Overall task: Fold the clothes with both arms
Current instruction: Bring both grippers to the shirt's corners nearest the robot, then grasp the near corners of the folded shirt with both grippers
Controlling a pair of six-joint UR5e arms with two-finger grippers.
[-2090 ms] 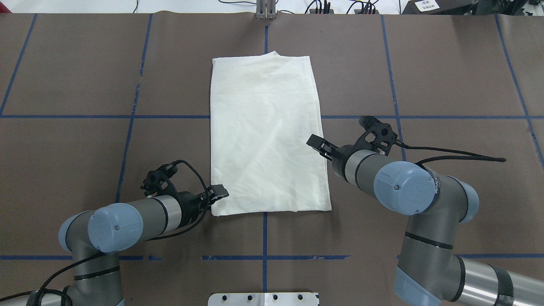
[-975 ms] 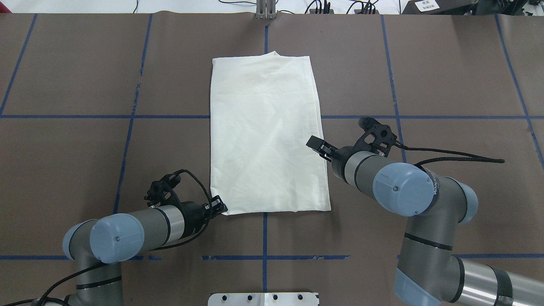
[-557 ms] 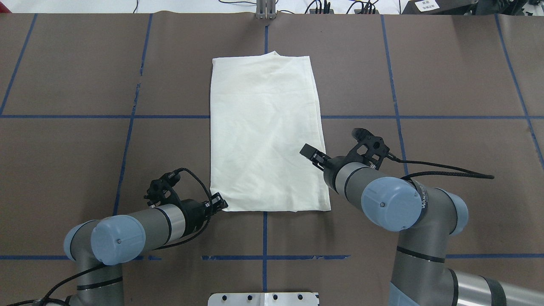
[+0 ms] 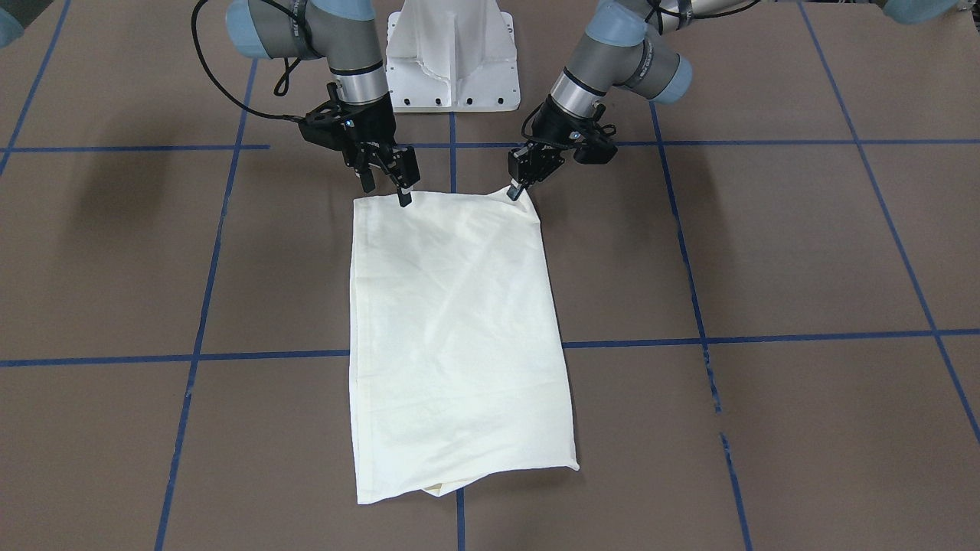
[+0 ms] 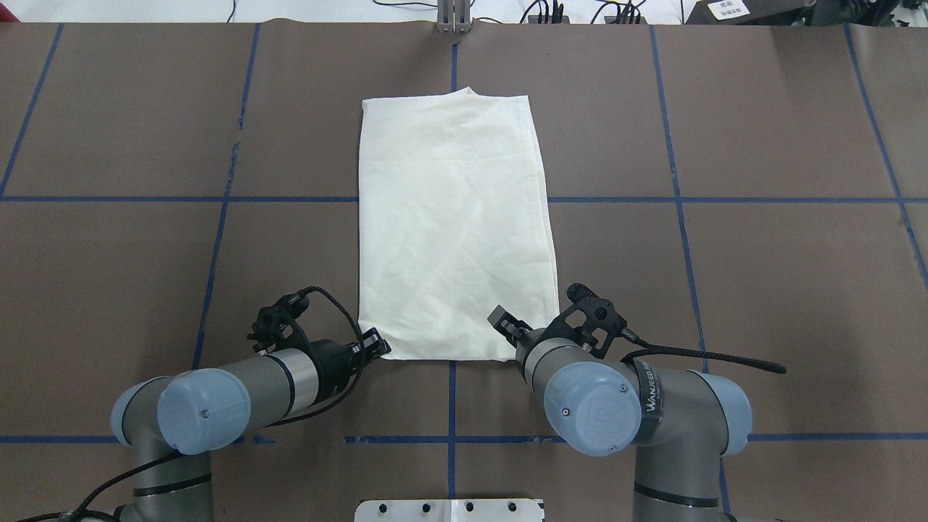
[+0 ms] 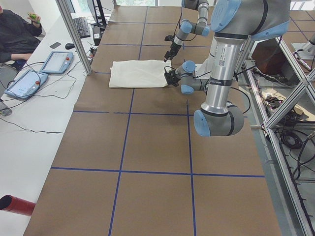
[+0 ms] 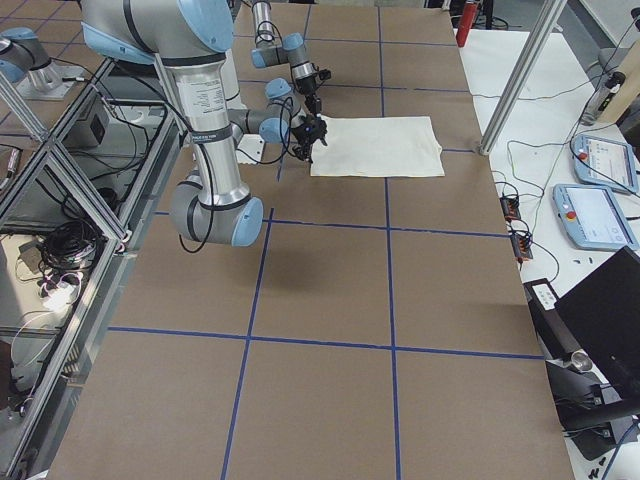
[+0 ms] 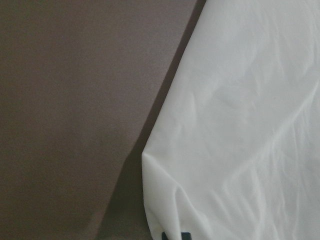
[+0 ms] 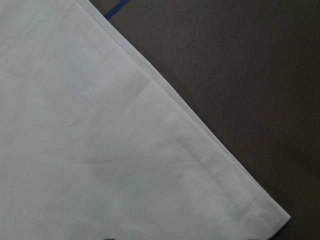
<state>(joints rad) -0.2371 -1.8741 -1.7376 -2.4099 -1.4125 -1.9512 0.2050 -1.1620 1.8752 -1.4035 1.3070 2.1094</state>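
The clothes are one cream shirt (image 5: pixel 453 217), folded into a long plain rectangle lying flat mid-table (image 4: pixel 452 321). My left gripper (image 5: pixel 375 344) sits at its near left corner and is shut on the shirt there. The front-facing view shows that corner pinched and slightly raised at the left gripper (image 4: pixel 517 189). The left wrist view shows cloth (image 8: pixel 235 130) bunched at the fingertips. My right gripper (image 5: pixel 502 324) hovers open over the near edge by the right corner, holding nothing (image 4: pixel 387 191). That hemmed corner (image 9: pixel 260 215) fills the right wrist view.
The brown table cover (image 5: pixel 761 290) carries blue tape lines. The white pedestal base (image 4: pixel 452 53) stands just behind both grippers. Beyond the far edge, a side table holds tablets (image 6: pixel 56 61), with a seated person (image 6: pixel 17 34) beside it. A red cylinder (image 6: pixel 17 205) lies off the table's end.
My right arm swung from beside the shirt's right edge back to its near right corner. My left gripper stayed at the near left corner and shut on it.
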